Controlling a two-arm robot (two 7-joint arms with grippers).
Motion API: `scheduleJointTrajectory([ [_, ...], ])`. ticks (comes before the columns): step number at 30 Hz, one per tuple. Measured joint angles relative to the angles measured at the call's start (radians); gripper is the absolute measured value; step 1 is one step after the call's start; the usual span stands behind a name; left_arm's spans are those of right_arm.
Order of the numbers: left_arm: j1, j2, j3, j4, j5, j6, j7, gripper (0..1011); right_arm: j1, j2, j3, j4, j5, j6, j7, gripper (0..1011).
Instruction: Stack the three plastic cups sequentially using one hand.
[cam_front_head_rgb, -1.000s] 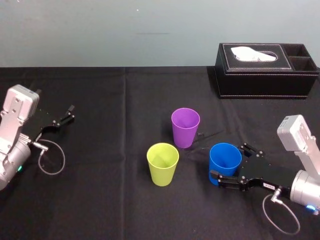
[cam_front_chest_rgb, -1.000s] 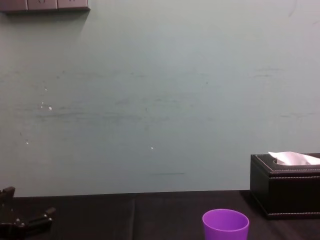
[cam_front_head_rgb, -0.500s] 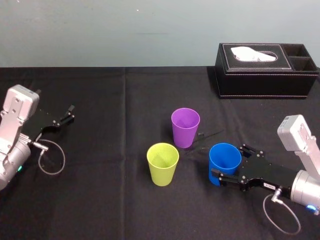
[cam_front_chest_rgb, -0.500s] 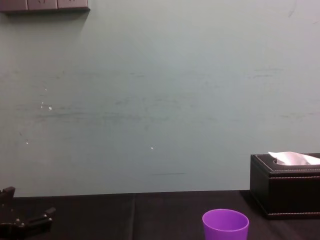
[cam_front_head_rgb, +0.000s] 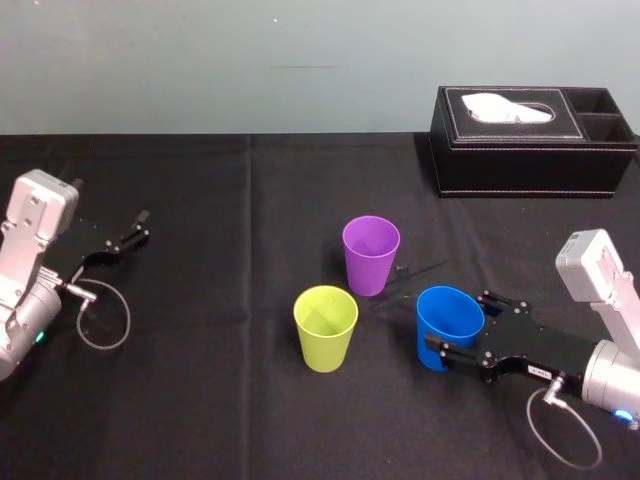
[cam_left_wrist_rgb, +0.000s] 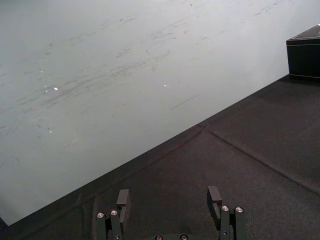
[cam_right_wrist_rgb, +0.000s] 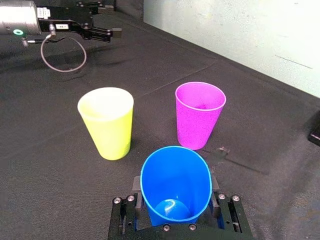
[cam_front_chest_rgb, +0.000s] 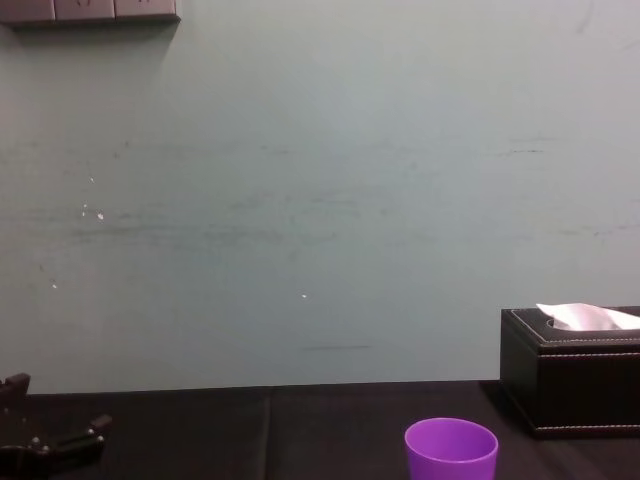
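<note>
Three plastic cups stand close together on the black cloth. The purple cup (cam_front_head_rgb: 371, 255) (cam_right_wrist_rgb: 199, 115) (cam_front_chest_rgb: 451, 450) is farthest back, and the yellow-green cup (cam_front_head_rgb: 325, 328) (cam_right_wrist_rgb: 106, 122) stands front left of it. To their right is the blue cup (cam_front_head_rgb: 450, 315) (cam_right_wrist_rgb: 175, 185), between the fingers of my right gripper (cam_front_head_rgb: 455, 325) (cam_right_wrist_rgb: 175, 200). Both fingers press its sides, its rim is squeezed oval, and it leans a little toward the other cups. My left gripper (cam_front_head_rgb: 130, 235) (cam_left_wrist_rgb: 168, 197) rests open at the table's left side, holding nothing.
A black tissue box (cam_front_head_rgb: 530, 145) (cam_front_chest_rgb: 575, 385) stands at the back right by the wall. A cable loop (cam_front_head_rgb: 100, 320) hangs under the left arm. Bare black cloth (cam_front_head_rgb: 220, 400) stretches in front of the cups and to their left.
The right gripper's fingers have closed in on the blue cup, which now leans slightly toward the other cups. The left arm and the other cups have not moved.
</note>
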Motion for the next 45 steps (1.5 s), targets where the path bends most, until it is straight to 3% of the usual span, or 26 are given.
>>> scheduleJointTrajectory([
  [11,0.000,0.000,0.000,0.000,0.000,0.000,0.000,1011,-0.001,0.001,0.000,-0.001,0.000,0.000,0.000,726],
  [17,0.000,0.000,0.000,0.000,0.000,0.000,0.000,1012,-0.024,0.001,0.032,-0.069,0.009,0.004,-0.030,726],
  [26,0.000,0.000,0.000,0.000,0.000,0.000,0.000,1011,-0.027,0.014,0.076,-0.185,0.031,0.068,-0.064,726],
  [34,0.000,0.000,0.000,0.000,0.000,0.000,0.000,1011,0.039,0.003,0.067,-0.221,0.037,0.124,-0.074,726],
  [45,0.000,0.000,0.000,0.000,0.000,0.000,0.000,1011,0.186,-0.061,-0.015,-0.146,-0.001,0.162,-0.078,726],
])
